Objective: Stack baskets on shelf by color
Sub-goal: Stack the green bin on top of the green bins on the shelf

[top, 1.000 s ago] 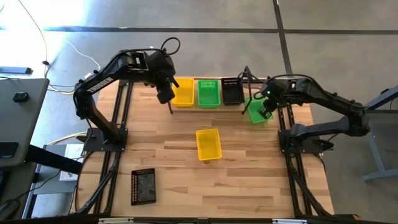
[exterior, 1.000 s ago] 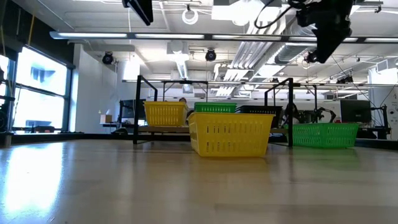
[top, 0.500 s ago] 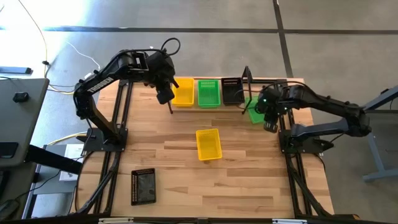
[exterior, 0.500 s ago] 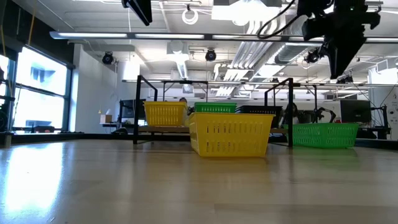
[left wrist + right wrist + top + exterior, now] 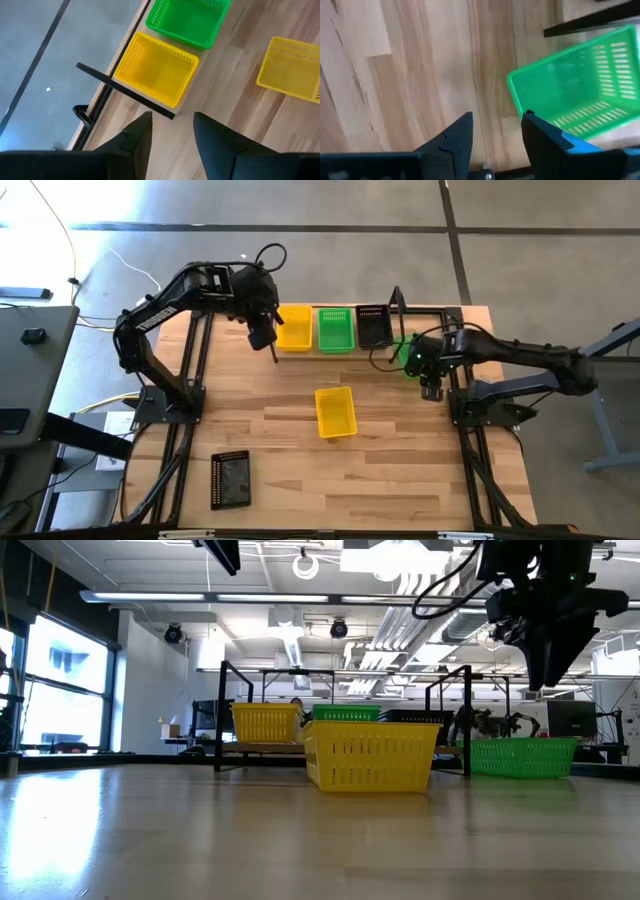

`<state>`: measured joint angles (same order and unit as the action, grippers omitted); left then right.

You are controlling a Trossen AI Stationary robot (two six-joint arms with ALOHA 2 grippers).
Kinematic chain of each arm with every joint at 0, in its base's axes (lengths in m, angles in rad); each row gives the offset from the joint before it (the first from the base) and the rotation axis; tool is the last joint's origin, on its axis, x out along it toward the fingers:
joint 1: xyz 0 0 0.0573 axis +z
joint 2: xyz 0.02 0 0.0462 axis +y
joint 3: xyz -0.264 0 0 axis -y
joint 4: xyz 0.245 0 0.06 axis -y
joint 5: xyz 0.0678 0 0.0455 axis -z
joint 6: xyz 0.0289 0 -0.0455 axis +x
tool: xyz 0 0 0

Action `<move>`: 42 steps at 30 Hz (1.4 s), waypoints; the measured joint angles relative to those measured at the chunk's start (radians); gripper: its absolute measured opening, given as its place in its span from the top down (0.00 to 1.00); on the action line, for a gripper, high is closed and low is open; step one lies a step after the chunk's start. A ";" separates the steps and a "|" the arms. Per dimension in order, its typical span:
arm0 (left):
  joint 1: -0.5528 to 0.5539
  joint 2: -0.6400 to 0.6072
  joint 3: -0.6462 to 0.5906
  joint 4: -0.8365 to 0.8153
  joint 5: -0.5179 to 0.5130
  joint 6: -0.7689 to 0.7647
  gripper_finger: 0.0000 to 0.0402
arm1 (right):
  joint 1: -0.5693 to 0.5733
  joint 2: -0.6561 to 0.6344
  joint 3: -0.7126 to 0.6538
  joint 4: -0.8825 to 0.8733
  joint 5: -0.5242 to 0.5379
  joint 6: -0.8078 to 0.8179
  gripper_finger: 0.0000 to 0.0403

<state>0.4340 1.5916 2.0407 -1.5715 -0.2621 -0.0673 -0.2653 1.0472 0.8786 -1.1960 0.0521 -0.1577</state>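
On the shelf (image 5: 300, 348) at the table's far edge stand a yellow basket (image 5: 294, 328), a green basket (image 5: 336, 328) and a black basket (image 5: 375, 326), each resting on its base. Another yellow basket (image 5: 335, 411) sits mid-table. A second green basket (image 5: 408, 356) sits on the table beside the shelf's right end. My left gripper (image 5: 262, 335) hovers open, high above the shelf's left end, next to the yellow basket (image 5: 155, 75). My right gripper (image 5: 432, 387) hangs open just near of the green basket (image 5: 575, 100), above bare wood.
A flat black tray-like thing (image 5: 230, 479) lies near the table's near left corner. The shelf's thin black upright frames (image 5: 397, 308) stand at both its ends; one (image 5: 125, 95) is right below my left gripper. Bare wood stretches around the middle yellow basket (image 5: 370, 755).
My right gripper has moved from above the green basket beside the shelf toward the table's near edge and come down somewhat. That basket stays on the table.
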 joint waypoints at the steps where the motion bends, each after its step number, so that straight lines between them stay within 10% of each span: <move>1: -0.004 -0.003 0.000 0.000 -0.004 0.000 0.67 | 0.007 0.001 -0.009 0.012 0.006 0.000 0.62; 23: -0.006 -0.009 0.000 0.000 -0.015 0.010 0.67 | 0.035 0.028 -0.161 0.175 0.152 -0.046 0.62; 42: -0.006 -0.009 0.000 0.000 -0.011 0.011 0.67 | 0.027 0.341 -0.160 0.196 0.304 -0.106 0.62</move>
<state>0.4282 1.5829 2.0407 -1.5711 -0.2728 -0.0566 -0.2384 1.3879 0.7185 -1.0002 0.3556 -0.2632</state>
